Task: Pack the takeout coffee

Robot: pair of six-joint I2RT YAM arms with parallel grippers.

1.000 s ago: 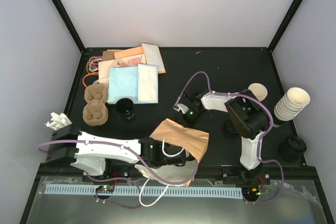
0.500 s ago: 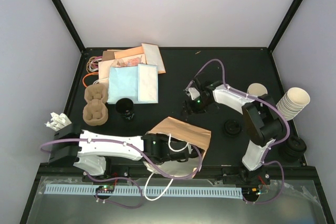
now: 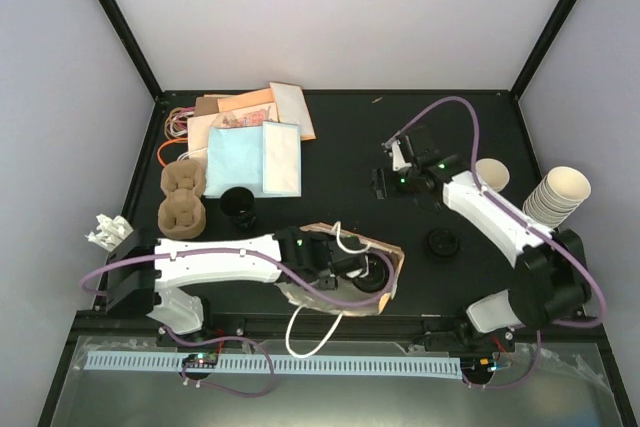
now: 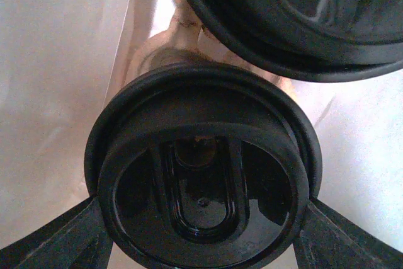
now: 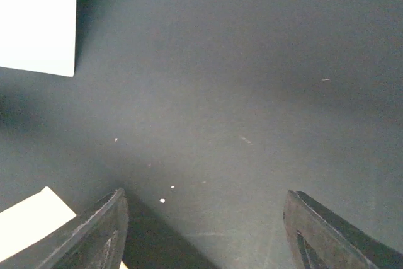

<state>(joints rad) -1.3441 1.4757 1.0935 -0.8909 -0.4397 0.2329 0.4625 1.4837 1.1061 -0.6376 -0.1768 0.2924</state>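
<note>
We find the left gripper inside the brown paper bag at the near middle of the table. Its fingers are clamped on either side of the takeout coffee, whose black lid faces us. A second black lid shows just beyond it. Farther off, to the right, the right gripper hangs over bare table with its fingers apart.
</note>
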